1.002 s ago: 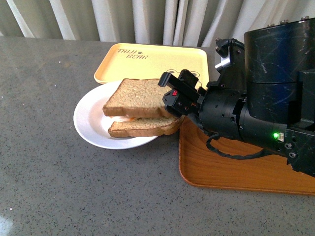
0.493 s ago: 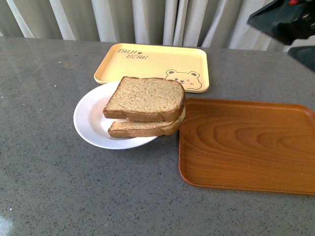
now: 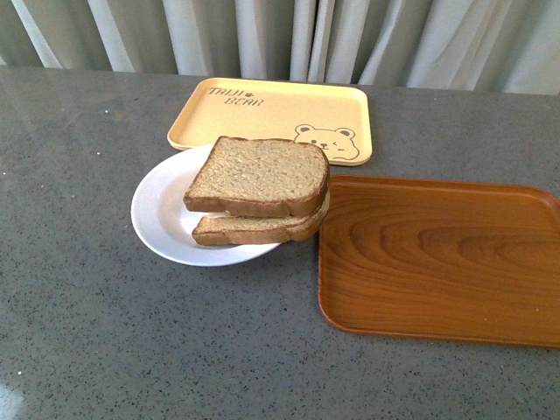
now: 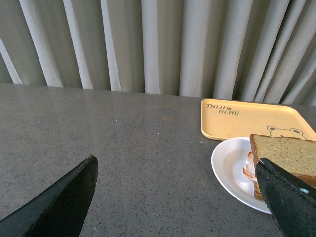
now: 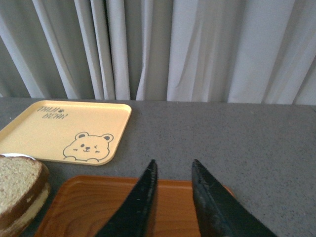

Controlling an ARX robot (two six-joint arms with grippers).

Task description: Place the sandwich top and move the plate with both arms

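The sandwich top [image 3: 259, 174] lies on the lower bread slice [image 3: 258, 228], stacked on the white plate [image 3: 157, 210]. Neither arm shows in the front view. In the left wrist view my left gripper [image 4: 177, 165] is open wide above the bare table, with the plate [image 4: 228, 165] and the sandwich top [image 4: 285, 154] beside one fingertip [image 4: 286, 195]; a bit of egg shows under the slice. In the right wrist view my right gripper [image 5: 174, 163] is open with a narrow gap and nothing in it, above the wooden tray's far edge, and the sandwich top [image 5: 17, 185] lies off to one side.
A yellow bear-print tray [image 3: 271, 114] sits behind the plate. The brown wooden tray [image 3: 437, 258] lies right of the plate, with the sandwich's corner at its left rim. Pale curtains hang behind the grey table [image 3: 79, 332].
The right arm, which was at the sandwich's right edge a second ago, has pulled up and away out of the front view. The sandwich top stays on the stack.
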